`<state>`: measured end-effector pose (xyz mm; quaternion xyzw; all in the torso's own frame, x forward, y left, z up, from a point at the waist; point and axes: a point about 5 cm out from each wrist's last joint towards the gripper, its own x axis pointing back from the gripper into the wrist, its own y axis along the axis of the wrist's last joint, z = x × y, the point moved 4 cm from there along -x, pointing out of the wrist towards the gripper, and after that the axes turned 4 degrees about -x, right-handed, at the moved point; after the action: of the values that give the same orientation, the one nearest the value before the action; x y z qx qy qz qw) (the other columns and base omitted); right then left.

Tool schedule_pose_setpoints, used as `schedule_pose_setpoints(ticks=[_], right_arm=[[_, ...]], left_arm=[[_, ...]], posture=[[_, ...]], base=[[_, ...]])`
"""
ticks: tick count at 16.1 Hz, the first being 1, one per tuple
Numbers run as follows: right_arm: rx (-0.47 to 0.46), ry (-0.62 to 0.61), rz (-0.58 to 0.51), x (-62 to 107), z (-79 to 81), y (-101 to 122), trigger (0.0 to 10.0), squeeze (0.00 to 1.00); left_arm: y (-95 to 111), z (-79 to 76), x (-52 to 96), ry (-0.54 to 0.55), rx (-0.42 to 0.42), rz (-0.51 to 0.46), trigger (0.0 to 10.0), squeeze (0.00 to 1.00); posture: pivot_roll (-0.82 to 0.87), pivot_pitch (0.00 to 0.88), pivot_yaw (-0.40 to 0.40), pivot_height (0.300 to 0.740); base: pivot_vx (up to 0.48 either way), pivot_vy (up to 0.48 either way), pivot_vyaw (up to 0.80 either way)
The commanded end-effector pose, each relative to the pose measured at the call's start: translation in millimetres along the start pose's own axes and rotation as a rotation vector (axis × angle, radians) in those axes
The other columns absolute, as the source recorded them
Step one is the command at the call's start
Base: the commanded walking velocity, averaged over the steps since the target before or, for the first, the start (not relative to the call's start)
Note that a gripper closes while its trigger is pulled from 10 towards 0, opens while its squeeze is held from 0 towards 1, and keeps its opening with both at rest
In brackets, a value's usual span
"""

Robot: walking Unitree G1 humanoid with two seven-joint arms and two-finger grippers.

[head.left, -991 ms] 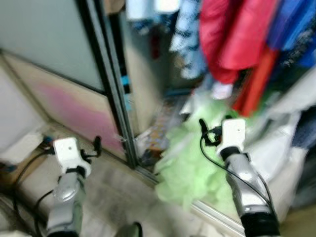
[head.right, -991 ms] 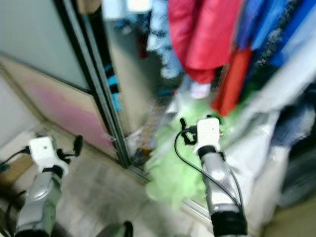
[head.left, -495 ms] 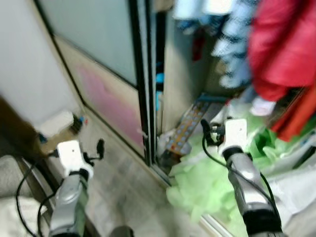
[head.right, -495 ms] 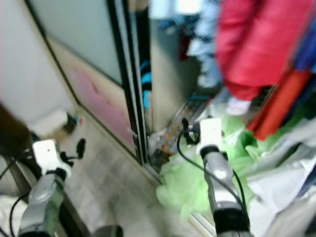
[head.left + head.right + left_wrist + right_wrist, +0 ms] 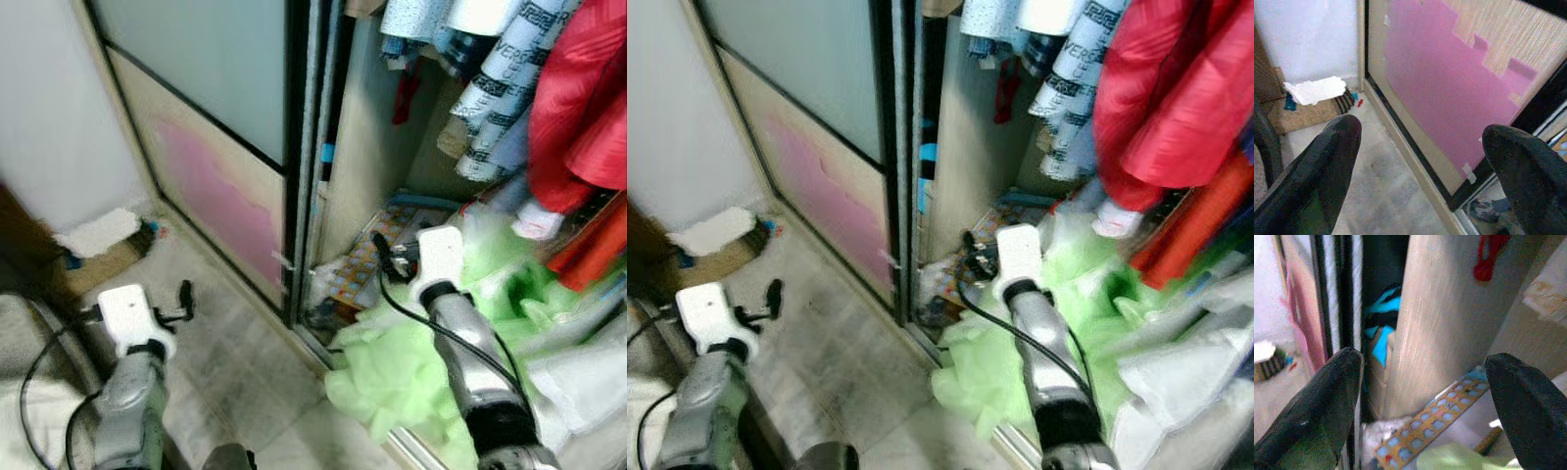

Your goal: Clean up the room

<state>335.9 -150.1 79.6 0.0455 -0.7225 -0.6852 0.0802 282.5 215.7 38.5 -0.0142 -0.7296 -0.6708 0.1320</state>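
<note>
The robot stands facing an open wardrobe whose sliding door [image 5: 211, 147] is pushed to the left, its lower panel patched with pink. Both arms are raised in front of it and neither carries anything. The left pincer [image 5: 1422, 161] is spread wide and empty, held over the grey floor [image 5: 230, 362] and aimed at the door's pink panel. The right pincer [image 5: 1427, 396] is also spread wide and empty; it hangs above the green cloth [image 5: 402, 367] and points into the wardrobe's corner by a wooden partition [image 5: 1449, 313]. That cloth is the plainest bit of mess: a crumpled heap spilling out of the wardrobe across the bottom track onto the floor, just under the right forearm. Beside it, leaning in the corner, lies a patterned board [image 5: 1432, 423] with blue cells. Red coats [image 5: 1176, 88] and printed garments [image 5: 490, 88] hang above. By the far wall sits a white scrap [image 5: 98, 232] on something brown. The step in hand looks like a turn to the left, away from the wardrobe, picking what to tidy first, with nothing yet grasped. The next move probably calls for turning further left, away from the cloth.
</note>
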Motion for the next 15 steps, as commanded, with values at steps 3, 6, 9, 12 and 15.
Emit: schedule_pose_setpoints(ticks=[3, 6, 9, 12, 15], right_arm=[[-0.009, -0.007, -0.032, -1.4, -1.8, 7.6, 10.0, 0.0], [-0.014, -0.01, -0.036, -1.8, -1.9, 8.8, 10.0, 0.0], [-0.013, 0.003, -0.038, -3.9, -0.4, 10.0, 10.0, 0.0], [-0.012, 0.021, -0.036, -6.3, 1.7, 10.3, 10.0, 0.0], [-0.013, 0.021, -0.035, -5.8, 1.9, 8.9, 10.0, 0.0]], left_arm=[[3.6, 0.6, -3.2, -0.012, -0.005, 0.002, 10.0, 0.0], [4.8, -0.5, -5.1, -0.023, -0.005, 0.003, 10.0, 0.0], [5.0, 0.4, -5.2, -0.014, 0.002, 0.002, 10.0, 0.0], [5.7, 0.8, -6.4, -0.008, 0.005, 0.0, 10.0, 0.0], [3.3, 0.7, -6.1, -0.013, 0.0, 0.008, 10.0, 0.0]], posture=[[-0.04, 0.0, -0.021, 0.74], [-0.04, 0.0, -0.017, 0.74], [-0.04, 0.0, -0.028, 0.74], [-0.03, 0.0, -0.035, 0.74], [-0.03, 0.0, -0.034, 0.74]], base=[[0.0, 0.0, 0.8], [0.0, 0.0, 0.8], [0.0, 0.0, 0.8], [0.0, 0.0, 0.8], [0.0, 0.0, 0.8]])
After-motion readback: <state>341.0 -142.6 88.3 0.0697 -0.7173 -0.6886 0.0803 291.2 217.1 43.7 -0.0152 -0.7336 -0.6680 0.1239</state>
